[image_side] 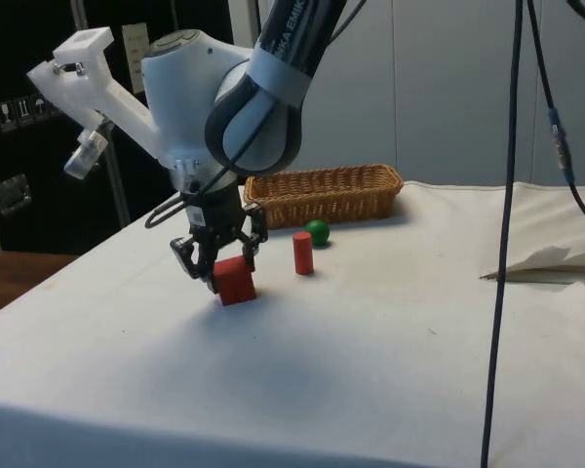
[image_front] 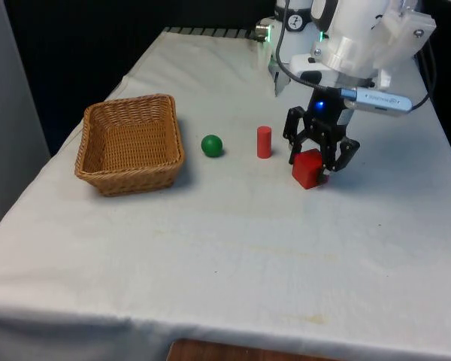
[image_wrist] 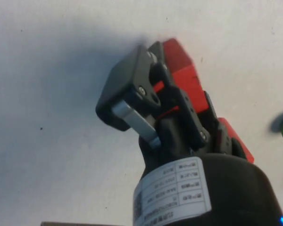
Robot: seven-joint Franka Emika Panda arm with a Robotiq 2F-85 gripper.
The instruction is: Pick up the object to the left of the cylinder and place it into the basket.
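Note:
A small green ball (image_front: 211, 145) lies on the white cloth just to the front view's left of an upright red cylinder (image_front: 264, 141). Further to that side stands a woven wicker basket (image_front: 95, 158), with nothing in it. My black gripper (image_front: 319, 158) hangs low at the cylinder's other side, nearly closed, its fingers closing around the sides of a red cube (image_front: 308, 169). The side view has the gripper (image_side: 222, 261) straddling the cube (image_side: 235, 281), with the cylinder (image_side: 302, 253), ball (image_side: 317, 232) and basket (image_side: 324, 192) beyond. In the wrist view the cube (image_wrist: 179, 61) sits behind one finger (image_wrist: 132, 96).
The cloth's near half is bare. A black cable (image_side: 507, 195) hangs down in the side view's foreground, and the cloth is rumpled at that view's right edge (image_side: 556, 263).

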